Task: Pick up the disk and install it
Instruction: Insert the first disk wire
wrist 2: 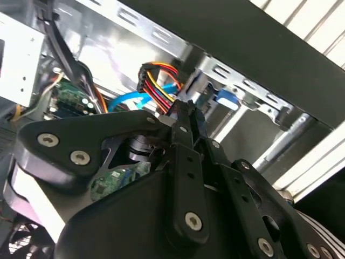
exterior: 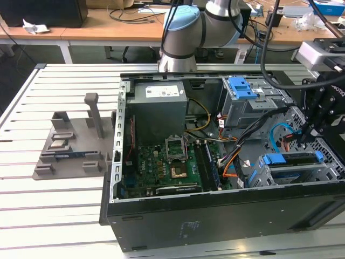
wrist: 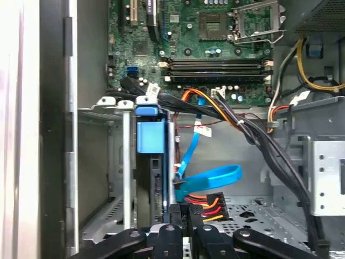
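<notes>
Seemingly the disk (exterior: 291, 160) already sits in the lower drive cage (exterior: 257, 178) of the open computer case (exterior: 215, 218), which lies on the slatted bench (exterior: 54, 210). In the exterior view its blue carrier frame shows at both ends, and its long axis runs across the cage towards the exterior view's right. The hand (exterior: 308, 134) hangs just above that end of the disk, near it but with a visible gap, so the disk lies below it and a little towards the exterior view's left.

In the second wrist view the hand (wrist 2: 186, 110) reaches into the case with its two fingers (wrist 2: 182, 129) drawn together. Their tips are just beside the plug of the red, yellow and orange wire bundle (wrist 2: 157, 81). I cannot tell whether they touch it or pinch anything.

In the first wrist view the disk (wrist: 156, 183) is seen edge-on, standing in its slot with the blue carrier tab (wrist: 150, 135) at the end nearer the motherboard (wrist: 215, 54). The hand (wrist: 184, 211) is clenched, apart from the disk and just to one side of its near end. The coloured plug (wrist: 209, 205) and the blue ribbon cable (wrist: 213, 177) appear right beside the fingertips. My judgement is that the hand is nearer to this wiring than to the disk.
</notes>
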{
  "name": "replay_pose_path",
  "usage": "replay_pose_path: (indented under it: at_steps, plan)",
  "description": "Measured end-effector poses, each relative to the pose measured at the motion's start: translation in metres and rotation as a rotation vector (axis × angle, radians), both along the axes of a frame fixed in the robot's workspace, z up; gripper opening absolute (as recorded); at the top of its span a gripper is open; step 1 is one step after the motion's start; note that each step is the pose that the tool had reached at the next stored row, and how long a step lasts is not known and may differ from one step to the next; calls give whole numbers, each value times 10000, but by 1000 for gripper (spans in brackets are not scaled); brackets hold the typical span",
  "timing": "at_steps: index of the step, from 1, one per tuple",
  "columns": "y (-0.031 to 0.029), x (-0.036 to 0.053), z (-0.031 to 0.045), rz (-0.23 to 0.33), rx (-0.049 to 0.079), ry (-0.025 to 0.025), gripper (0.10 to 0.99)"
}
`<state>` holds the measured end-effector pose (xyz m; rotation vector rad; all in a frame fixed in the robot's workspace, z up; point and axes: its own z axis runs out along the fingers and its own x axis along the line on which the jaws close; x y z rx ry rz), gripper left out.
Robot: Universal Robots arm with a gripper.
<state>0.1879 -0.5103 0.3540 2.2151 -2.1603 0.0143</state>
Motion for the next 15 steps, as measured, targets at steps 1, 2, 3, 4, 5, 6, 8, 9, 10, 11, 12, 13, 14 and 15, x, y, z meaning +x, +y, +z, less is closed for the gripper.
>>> replay_pose_path:
  at_steps: [1,2,3,4,5,6,8,9,10,11,12,13,14,15]
  plan:
    - [-37,-3,-6,0,-5,0,169]
    - [-59,-5,-11,-1,-12,0,169]
    - [-79,-6,-17,0,-20,1,169]
    - [-93,-8,-26,0,-27,0,169]
    - [-105,-15,-41,-1,-30,0,169]
    - [-130,-18,-67,1,-31,1,169]
    - [-160,-19,-77,0,-32,0,169]
    - [-169,-18,-80,1,-31,0,169]
    - [-173,-18,-83,1,-31,0,169]
    - [-173,-19,-85,1,-31,1,169]
    - [-174,-19,-85,1,-34,1,169]
    - [-173,-20,-88,2,-32,0,169]
    - [-172,-20,-90,3,-31,1,169]
    - [-169,-20,-92,3,-31,0,169]
